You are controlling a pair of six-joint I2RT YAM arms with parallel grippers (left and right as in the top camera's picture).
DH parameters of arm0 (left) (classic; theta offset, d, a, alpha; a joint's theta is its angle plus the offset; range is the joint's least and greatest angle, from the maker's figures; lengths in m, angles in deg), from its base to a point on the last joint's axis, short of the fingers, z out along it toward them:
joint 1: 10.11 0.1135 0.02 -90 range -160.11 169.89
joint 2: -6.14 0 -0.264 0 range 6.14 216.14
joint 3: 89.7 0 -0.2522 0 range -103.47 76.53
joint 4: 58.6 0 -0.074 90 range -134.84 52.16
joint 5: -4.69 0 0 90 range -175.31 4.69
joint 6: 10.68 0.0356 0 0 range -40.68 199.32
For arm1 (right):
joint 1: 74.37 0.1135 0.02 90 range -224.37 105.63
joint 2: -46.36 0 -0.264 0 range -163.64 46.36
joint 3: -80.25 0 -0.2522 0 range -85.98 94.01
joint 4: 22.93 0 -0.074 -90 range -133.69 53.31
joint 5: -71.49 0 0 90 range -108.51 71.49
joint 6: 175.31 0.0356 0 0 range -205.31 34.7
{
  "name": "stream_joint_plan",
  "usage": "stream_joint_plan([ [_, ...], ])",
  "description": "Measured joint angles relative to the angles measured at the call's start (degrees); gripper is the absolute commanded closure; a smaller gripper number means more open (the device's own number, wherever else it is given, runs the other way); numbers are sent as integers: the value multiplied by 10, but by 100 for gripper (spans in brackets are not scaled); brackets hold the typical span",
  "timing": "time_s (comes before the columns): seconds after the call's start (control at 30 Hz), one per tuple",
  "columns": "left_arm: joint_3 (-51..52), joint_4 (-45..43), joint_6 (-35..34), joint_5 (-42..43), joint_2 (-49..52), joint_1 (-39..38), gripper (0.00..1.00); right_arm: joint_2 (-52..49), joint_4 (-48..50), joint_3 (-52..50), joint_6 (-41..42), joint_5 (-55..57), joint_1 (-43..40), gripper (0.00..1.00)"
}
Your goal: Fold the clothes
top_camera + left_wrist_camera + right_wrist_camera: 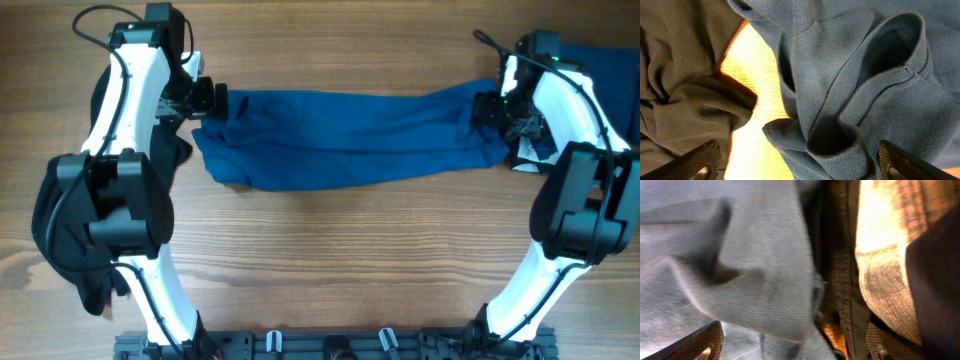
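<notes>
The medium-blue shirt (350, 140) lies bunched in a long band across the table, between my two grippers. My left gripper (212, 99) is at its left end. In the left wrist view its fingers (800, 167) stand wide apart around a ribbed fold of the blue shirt (855, 100), not closed on it. My right gripper (490, 108) is at the shirt's right end. In the right wrist view both fingers show, one far to the left over the blue cloth (740, 270); the other finger is partly hidden by cloth.
A black garment (60, 215) lies heaped at the left under my left arm and shows in the left wrist view (680, 75). A dark blue garment (600, 60) lies at the back right, with a light grey piece (530, 152) beside it. Dark stitched cloth (845, 280) shows right of the shirt.
</notes>
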Motion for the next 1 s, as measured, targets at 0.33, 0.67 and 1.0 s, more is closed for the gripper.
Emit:
stream_joint_plan([
  [0.33, 0, 0, 0, 0, 0, 0, 0, 0, 0, 0, -7, -2, -78, 7],
  [0.67, 0, 0, 0, 0, 0, 0, 0, 17, 10, 0, -22, -127, -77, 7],
  [1.0, 0, -10, 0, 0, 0, 0, 0, 61, 35, -12, -49, -154, -32, 12],
])
